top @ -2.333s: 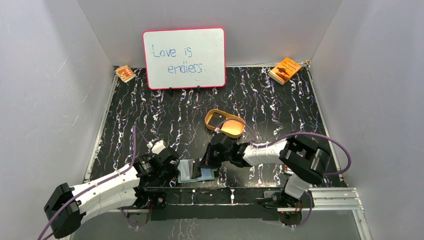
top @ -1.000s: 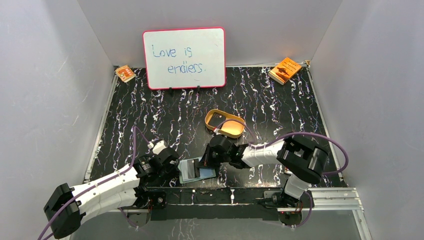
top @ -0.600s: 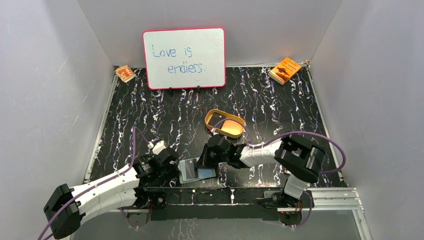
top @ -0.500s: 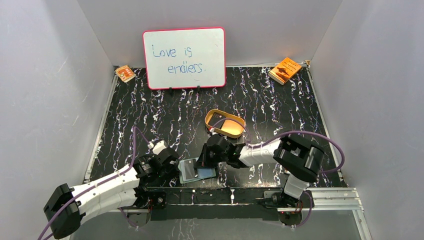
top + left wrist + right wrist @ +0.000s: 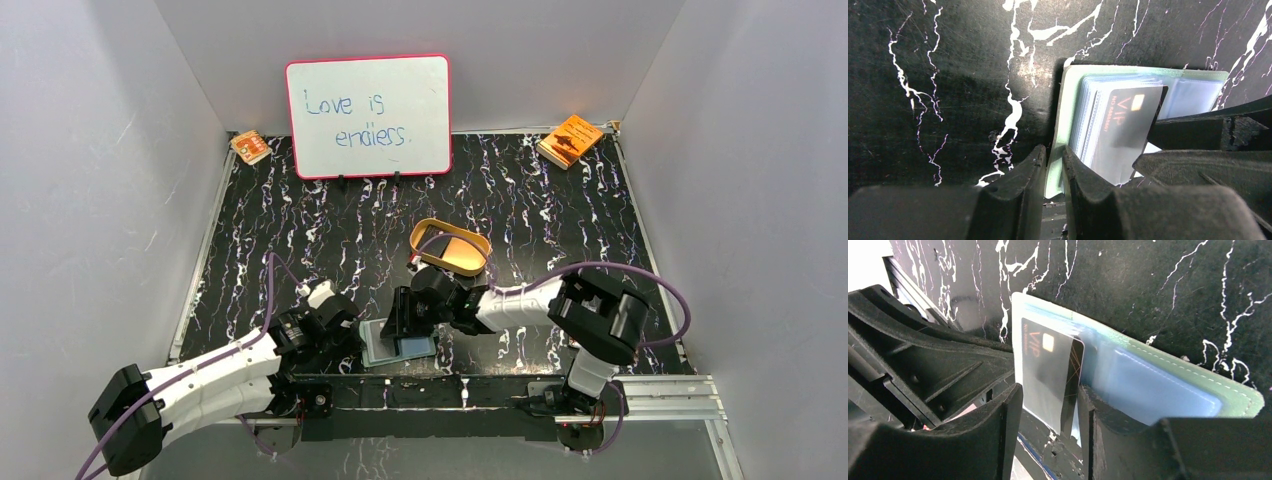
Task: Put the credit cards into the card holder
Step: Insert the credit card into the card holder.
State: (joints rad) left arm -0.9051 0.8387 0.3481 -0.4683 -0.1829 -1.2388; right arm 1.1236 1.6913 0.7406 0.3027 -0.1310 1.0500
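My overhead view is bright, even and sharp. In my left wrist view a dull glare sits on the table toward 12 o'clock — and my own fingers, at 6, blur softly.

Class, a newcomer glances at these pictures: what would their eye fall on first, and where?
The whiteboard reading "Love is endless." stands out at the back of the marbled table. At the near edge, both arms meet over an open green wallet: the left hand pinches its edge, and a black VIP card pokes from a pocket between the parted fingers of the right hand.
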